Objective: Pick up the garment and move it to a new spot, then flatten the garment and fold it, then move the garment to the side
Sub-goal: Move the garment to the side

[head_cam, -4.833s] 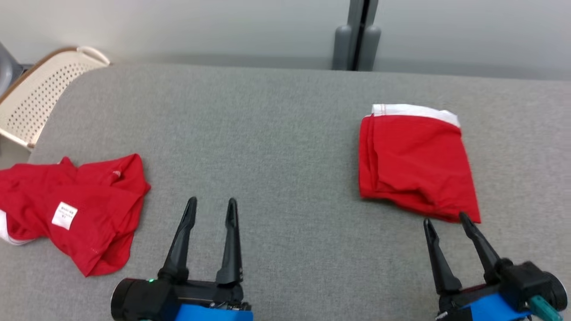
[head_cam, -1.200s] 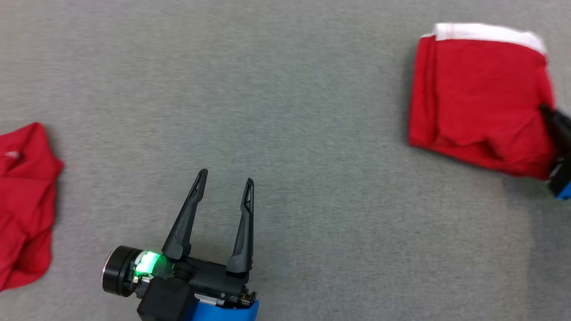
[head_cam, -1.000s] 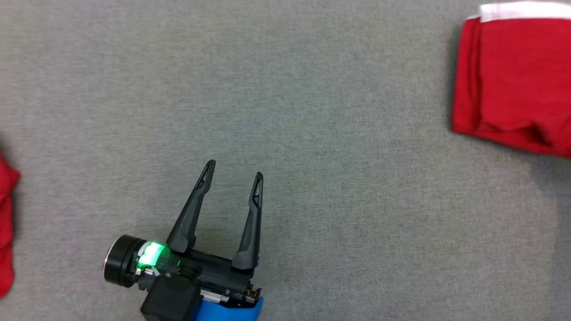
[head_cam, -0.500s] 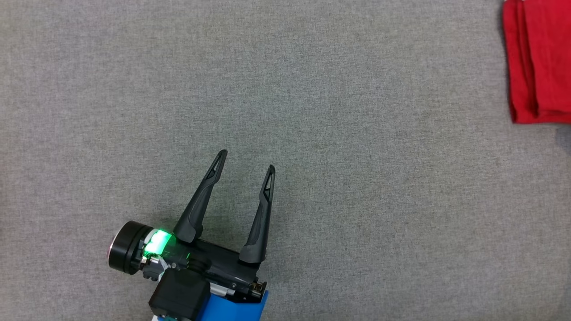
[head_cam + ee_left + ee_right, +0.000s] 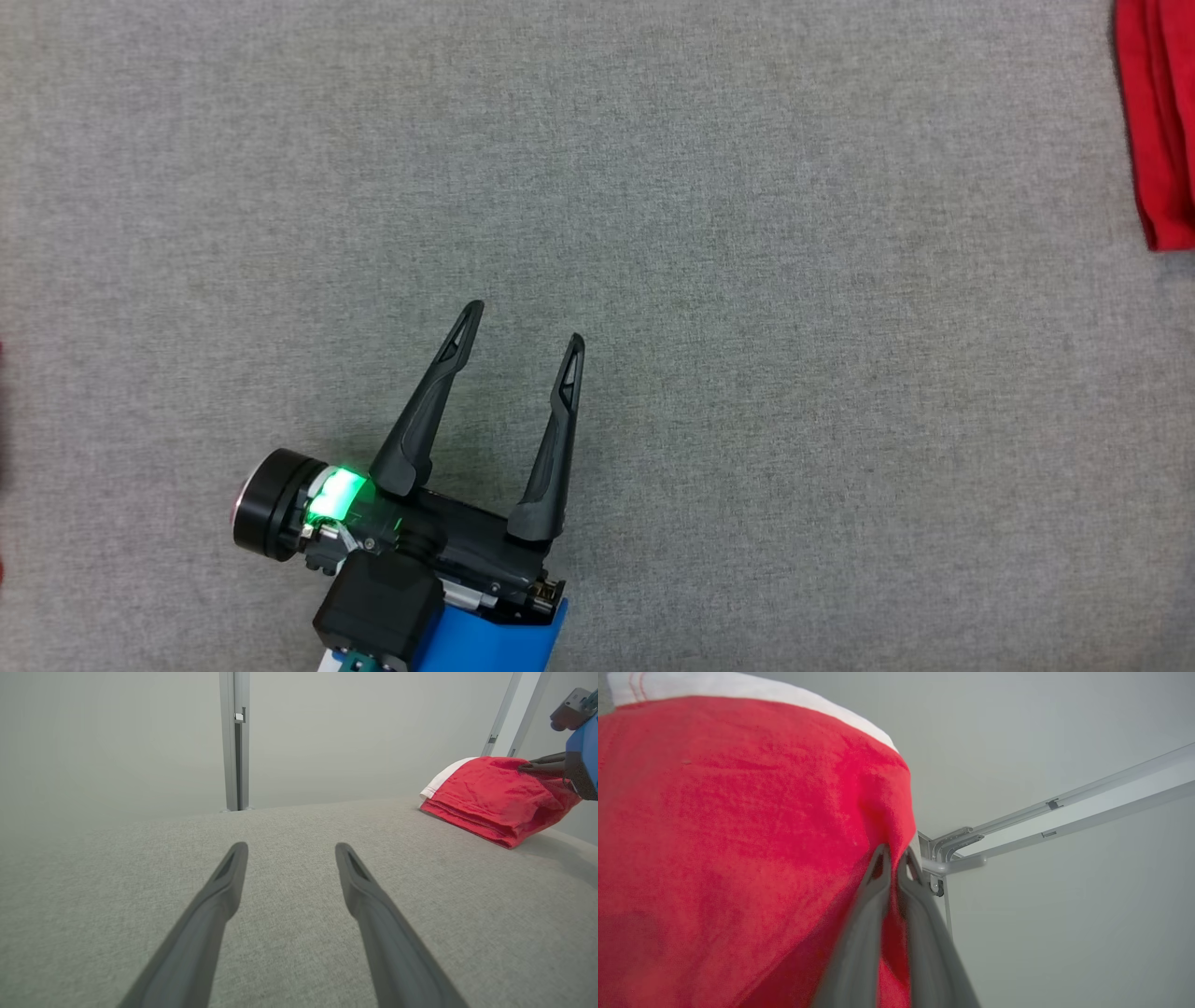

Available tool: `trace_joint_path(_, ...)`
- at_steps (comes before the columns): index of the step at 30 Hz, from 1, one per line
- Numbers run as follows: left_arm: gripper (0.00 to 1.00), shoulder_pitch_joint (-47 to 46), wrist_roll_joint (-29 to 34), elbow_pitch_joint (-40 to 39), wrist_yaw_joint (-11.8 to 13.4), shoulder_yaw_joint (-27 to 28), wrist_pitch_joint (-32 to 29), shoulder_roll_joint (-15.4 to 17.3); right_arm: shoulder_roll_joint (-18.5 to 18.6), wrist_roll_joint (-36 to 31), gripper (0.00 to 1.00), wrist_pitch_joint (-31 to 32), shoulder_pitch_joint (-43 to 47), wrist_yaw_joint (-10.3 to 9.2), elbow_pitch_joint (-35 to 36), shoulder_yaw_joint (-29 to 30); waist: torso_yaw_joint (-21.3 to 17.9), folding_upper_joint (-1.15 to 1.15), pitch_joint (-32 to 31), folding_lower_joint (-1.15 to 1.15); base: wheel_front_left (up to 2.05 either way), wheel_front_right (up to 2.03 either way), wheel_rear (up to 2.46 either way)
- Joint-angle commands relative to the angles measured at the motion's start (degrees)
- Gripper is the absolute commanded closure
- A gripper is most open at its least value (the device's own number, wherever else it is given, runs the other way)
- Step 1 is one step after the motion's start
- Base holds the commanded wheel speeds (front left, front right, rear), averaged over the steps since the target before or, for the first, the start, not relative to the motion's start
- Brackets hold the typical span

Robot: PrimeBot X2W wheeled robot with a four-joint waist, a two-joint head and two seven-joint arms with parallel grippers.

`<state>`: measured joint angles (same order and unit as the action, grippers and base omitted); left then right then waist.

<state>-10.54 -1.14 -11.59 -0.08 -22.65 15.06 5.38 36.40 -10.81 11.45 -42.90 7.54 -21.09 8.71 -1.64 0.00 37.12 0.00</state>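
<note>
Garment [image 5: 490, 798] lies folded near the tabletop's [image 5: 747, 280] right edge; my right gripper [image 5: 895, 854] pinches its corner, I think; my left gripper [image 5: 525, 322] hangs wide open, well apart.

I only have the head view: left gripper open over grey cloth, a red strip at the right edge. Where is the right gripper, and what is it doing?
Observer: The right gripper is shut on an edge of the folded red garment.
Operator: Is the garment off the surface?
Observer: From the left wrist view, its folded edge lies on the grey table.
Operator: All red?
Observer: No, a white band runs along its far end.
</note>
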Motion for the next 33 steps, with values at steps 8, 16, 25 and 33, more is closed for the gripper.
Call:
trace_joint_path(8, 0.0, -0.09, -1.33, 2.0, 0.78, 0.46, 0.15, -0.49, -7.68, -7.12, 0.0, -9.38, 3.46, -0.1, 4.15, 2.29, 1.47, 0.0, -4.78, 0.0, 0.0, 0.0, 0.0)
trace_joint_path(16, 0.0, 5.16, -6.48, 7.78, 3.11, 5.62, 0.15, -1.16, -23.55, 5.67, 0.0, -23.7, 14.1, -0.06, -1.84, 0.36, 2.31, 0.0, -18.27, 0.0, 0.0, 0.0, 0.0)
trace_joint_path(25, 0.0, 11.7, -9.02, 13.11, 2.65, 10.87, 0.15, -1.45, -29.69, 14.88, 0.0, -26.67, 28.79, -0.06, 1.2, -6.24, 1.87, 0.0, -30.22, 0.0, 0.0, 0.0, 0.0)
trace_joint_path(33, 0.0, 18.71, -7.73, 12.42, 1.15, 12.24, 0.15, -1.96, -30.29, 18.17, 0.0, -26.67, 41.96, -0.06, 13.49, -9.37, 1.6, 0.0, -37.5, 0.0, 0.0, 0.0, 0.0)
